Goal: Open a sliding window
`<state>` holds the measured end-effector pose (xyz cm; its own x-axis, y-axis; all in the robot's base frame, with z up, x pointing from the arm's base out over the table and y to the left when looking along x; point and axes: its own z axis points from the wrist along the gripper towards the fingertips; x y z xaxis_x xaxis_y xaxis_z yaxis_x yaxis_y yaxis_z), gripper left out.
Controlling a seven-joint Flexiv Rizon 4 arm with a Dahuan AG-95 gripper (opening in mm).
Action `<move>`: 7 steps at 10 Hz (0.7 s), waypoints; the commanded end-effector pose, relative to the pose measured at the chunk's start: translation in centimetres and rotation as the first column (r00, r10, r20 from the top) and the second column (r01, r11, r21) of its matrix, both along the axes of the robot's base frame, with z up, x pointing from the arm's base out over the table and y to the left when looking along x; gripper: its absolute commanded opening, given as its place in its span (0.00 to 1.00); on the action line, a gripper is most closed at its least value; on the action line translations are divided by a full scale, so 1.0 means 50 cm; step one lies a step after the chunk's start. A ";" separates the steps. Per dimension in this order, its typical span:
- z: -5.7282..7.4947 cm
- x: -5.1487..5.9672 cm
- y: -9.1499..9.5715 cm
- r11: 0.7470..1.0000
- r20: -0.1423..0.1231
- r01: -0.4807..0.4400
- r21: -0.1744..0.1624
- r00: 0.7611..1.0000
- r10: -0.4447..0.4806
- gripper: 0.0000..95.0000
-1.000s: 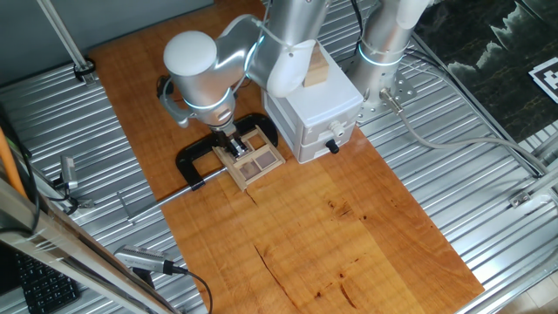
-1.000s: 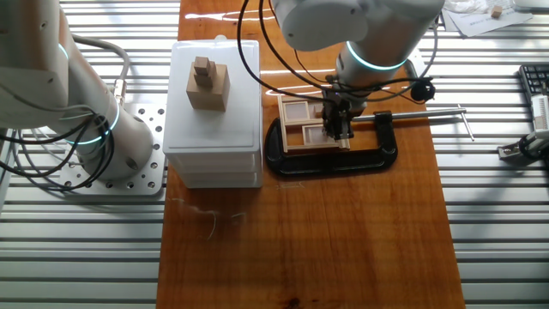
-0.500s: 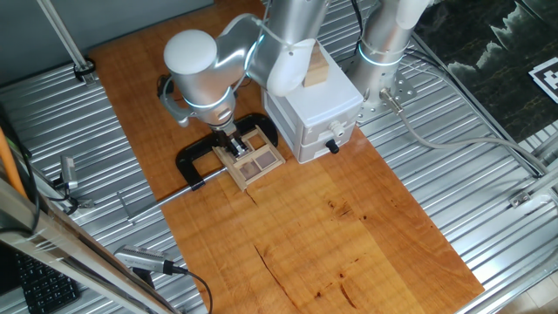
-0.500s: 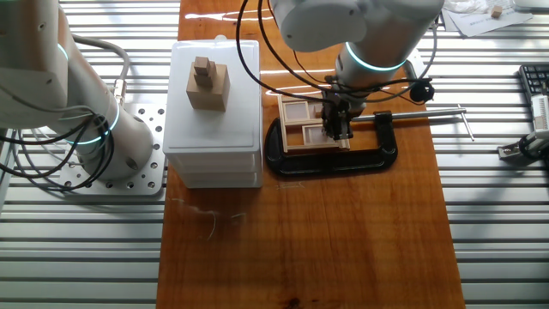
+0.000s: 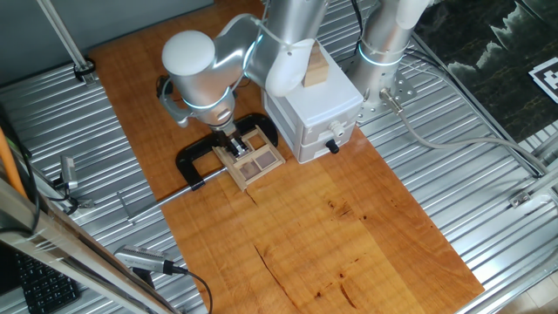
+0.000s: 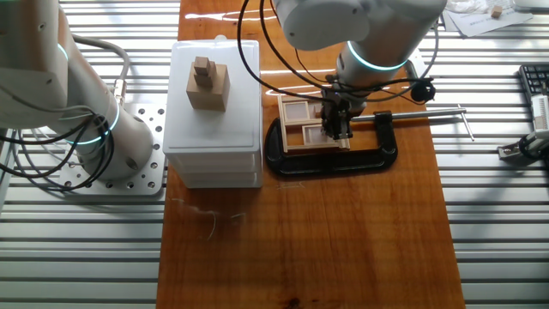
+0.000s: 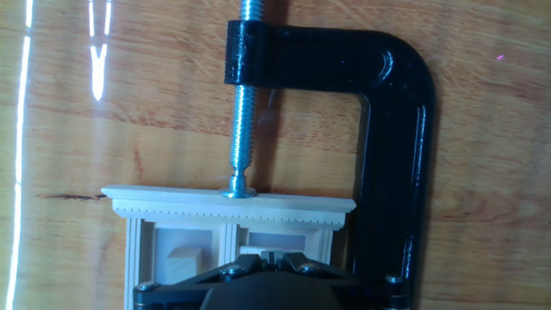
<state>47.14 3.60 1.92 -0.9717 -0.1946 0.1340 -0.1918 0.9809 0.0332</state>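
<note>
Closely, fingers (image 6: 335, 133), closed, are pressing at the sliding window (image 6: 304, 124) inside a black clamp (image 6: 377, 154); slipping off could leave it shut.

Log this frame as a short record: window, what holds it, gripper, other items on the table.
window: small wooden sliding window, flat on the wooden table
held by: black C-clamp; its screw presses on the frame's edge in the hand view
gripper: gripper down on the window's panes; closed
beside: white drawer box with a wooden block on top
</note>
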 end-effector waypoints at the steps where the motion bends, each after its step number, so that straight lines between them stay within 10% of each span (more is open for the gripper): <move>1: 0.000 -0.005 0.000 1.000 0.006 -0.001 0.000 1.000 0.001 0.00; 7: -0.004 -0.007 -0.002 1.000 0.025 0.021 -0.001 0.999 -0.021 0.00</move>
<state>46.84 3.51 1.67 -0.9788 -0.1728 0.1096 -0.1707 0.9849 0.0279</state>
